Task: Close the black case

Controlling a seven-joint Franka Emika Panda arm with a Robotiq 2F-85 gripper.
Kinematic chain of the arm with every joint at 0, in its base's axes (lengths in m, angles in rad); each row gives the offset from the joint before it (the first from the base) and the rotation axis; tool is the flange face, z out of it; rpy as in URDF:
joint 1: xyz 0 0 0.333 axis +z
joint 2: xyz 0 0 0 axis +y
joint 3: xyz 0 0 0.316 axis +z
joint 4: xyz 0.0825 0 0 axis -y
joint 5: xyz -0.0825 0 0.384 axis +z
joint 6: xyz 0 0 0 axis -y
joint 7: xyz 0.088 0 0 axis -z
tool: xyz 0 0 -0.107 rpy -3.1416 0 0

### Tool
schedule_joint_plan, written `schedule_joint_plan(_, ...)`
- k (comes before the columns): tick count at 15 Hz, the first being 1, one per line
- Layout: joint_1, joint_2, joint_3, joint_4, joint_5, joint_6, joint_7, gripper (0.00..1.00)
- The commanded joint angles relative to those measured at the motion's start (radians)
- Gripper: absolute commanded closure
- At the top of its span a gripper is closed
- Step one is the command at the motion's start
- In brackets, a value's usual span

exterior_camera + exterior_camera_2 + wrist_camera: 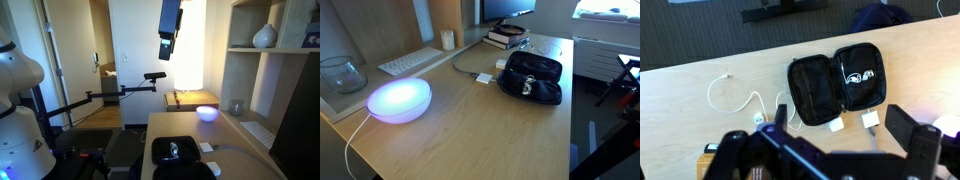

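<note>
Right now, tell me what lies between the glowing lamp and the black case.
Mostly bare desk, seen in an exterior view; a small white block sits right beside the black case.

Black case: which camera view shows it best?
The wrist view: the black case lies open, seen from above, both halves and the pale item inside clear. In an exterior view the case is slanted; in an exterior view it is dark, near the frame's bottom.
</note>
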State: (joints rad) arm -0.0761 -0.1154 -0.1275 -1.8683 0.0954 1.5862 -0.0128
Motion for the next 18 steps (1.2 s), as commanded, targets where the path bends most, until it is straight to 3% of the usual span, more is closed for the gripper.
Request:
schedule_joint_plan(1,-0.022,0.105,-0.002,0.068,-0.016,-0.073,0.02,0.0)
schedule_joint_plan(8,-0.052,0.198,-0.009,0.047,-0.081,-0.098,0.023,0.0)
schedule_joint_plan(15,-0.043,0.119,0.007,-0.053,-0.127,0.184,-0.03,0.0)
schedule_joint_plan(18,-0.042,0.1,0.01,-0.068,-0.112,0.206,-0.032,0.0)
